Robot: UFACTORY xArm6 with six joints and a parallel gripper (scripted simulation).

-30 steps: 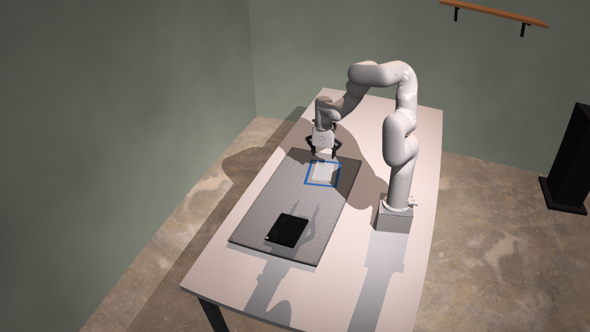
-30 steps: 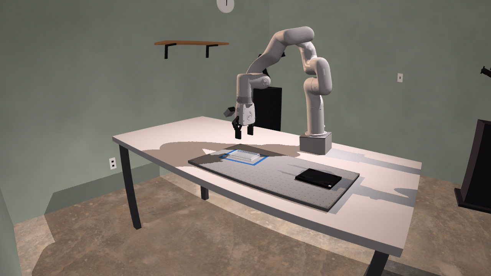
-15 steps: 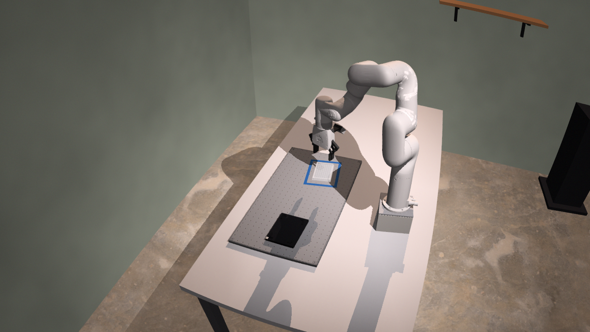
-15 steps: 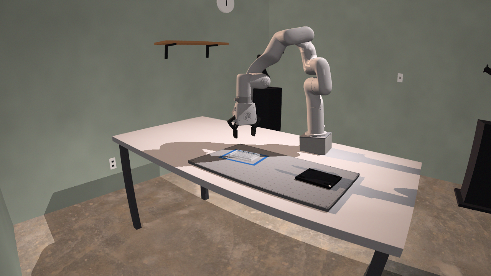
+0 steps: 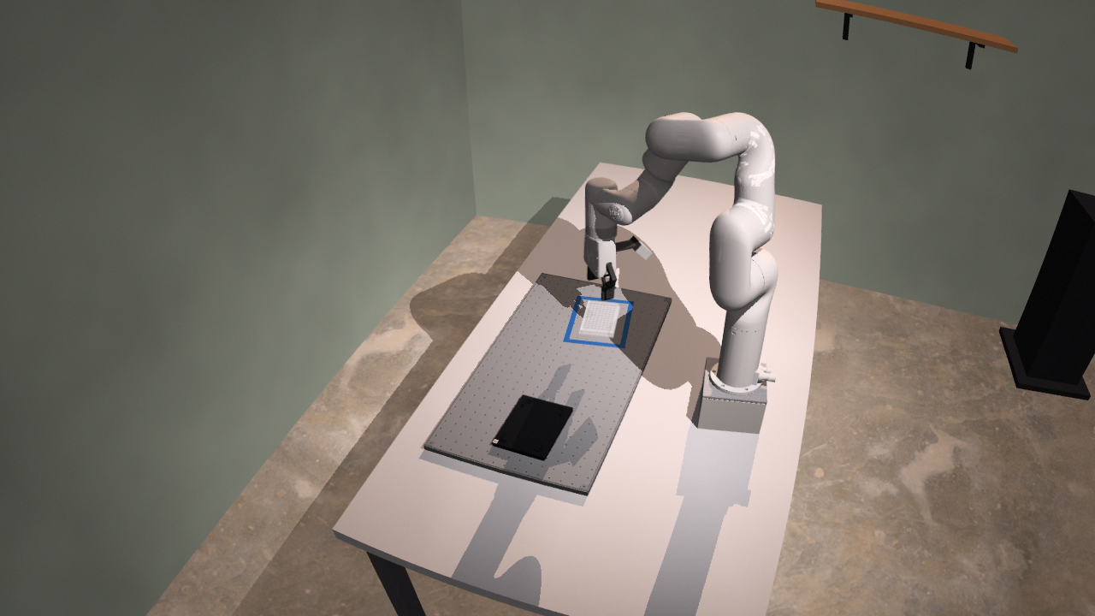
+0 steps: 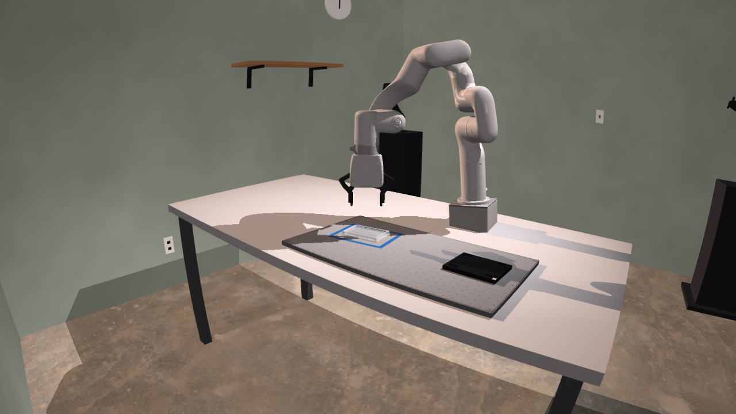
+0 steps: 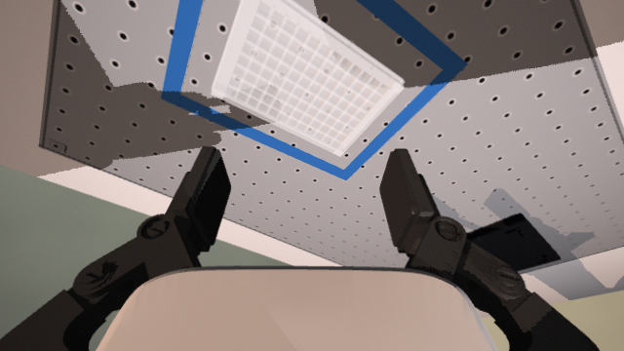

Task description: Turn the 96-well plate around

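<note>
On my exterior view, the 96-well plate [image 6: 366, 232] lies inside the blue taped outline B1 [image 6: 387, 244] at the deck's [image 6: 391, 267] left end. My gripper [image 6: 365, 199] hangs above it, jaws spread wide, holding nothing. Well right, the black nest N1 [image 6: 476, 266] sits vacant.

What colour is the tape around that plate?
Blue tape outline, clearest in the wrist view.

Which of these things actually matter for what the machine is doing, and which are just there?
In the job:
- plate
- blue taped outline
- black nest
- open end effector

Just there:
- wall shelf
- clock
- black cabinet
</note>
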